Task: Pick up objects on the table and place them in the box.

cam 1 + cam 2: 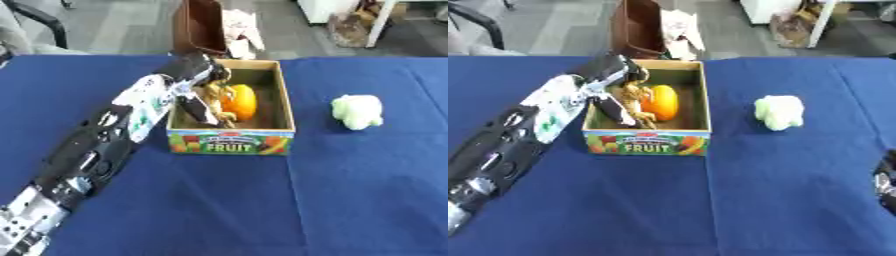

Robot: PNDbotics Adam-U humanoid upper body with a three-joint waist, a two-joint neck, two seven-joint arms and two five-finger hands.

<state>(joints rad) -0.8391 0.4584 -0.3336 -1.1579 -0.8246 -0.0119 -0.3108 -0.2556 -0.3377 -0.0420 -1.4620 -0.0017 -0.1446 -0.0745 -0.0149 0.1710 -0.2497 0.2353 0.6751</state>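
The left arm comes in from the lower left, black and silver, slanting up across the blue counter to the box. The left hand is over the box's left wall, dipped inside, fingers reaching nearly sideways into it. There's a tan, knobbly thing right against those fingers; the fingers look curled around it, though it's hard to make out what it is.

The box sits mid-counter, cardboard, open on top, "FRUIT" printed on its front among bright pictures. Inside, an orange lies just beside the hand, towards the middle of the box.

Moving right: a pale green, lumpy thing sits on the counter, well apart from the box, on its right side, nothing touching it.

Far right, at the lower edge in the right eye view, a dark bit of the right hand peeks in, low beside the counter. Whether it's released or clenched, I can't tell.
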